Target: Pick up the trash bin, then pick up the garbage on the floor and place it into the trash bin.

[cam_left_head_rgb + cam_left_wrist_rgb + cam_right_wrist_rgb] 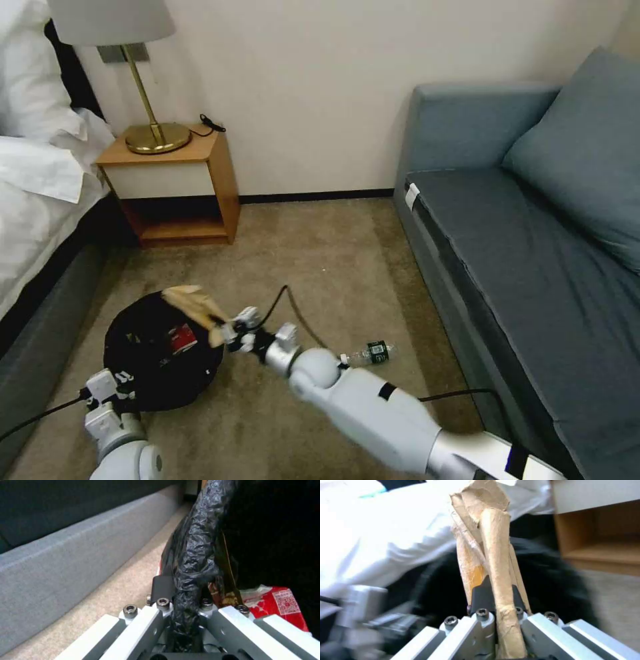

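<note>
The trash bin [157, 357] sits low over the carpet [320, 267], near the bed [40, 200]. It looks black from above because a crinkly black bag [196, 542] is folded over its rim. The left gripper [107, 393] is at the near edge of the bin. Its jaws are closed on the rim, with the black bag squeezed between them. In the left wrist view the bag runs right up the middle between the two jaws.

Inside the bin lies a red-and-white wrapper [181, 338]. A gold-brown wrapper [230, 597] sits next to it, just beside the rim.

The right gripper [223, 330] reaches across from the right side. Its jaws are closed on the tan crumpled paper [193, 303]. The paper sticks out past the jaws and hangs over the far right part of the bin's opening. In the right wrist view the paper [490, 555] stands long and thin between the jaws, with the dark bin behind it.

A small clear bottle [370, 353] with a green label lies on its side on the carpet. It is to the right of the right arm, between the bin and the blue sofa [533, 233].

A wooden nightstand [177, 187] with a gold lamp [150, 100] stands by the wall
</note>
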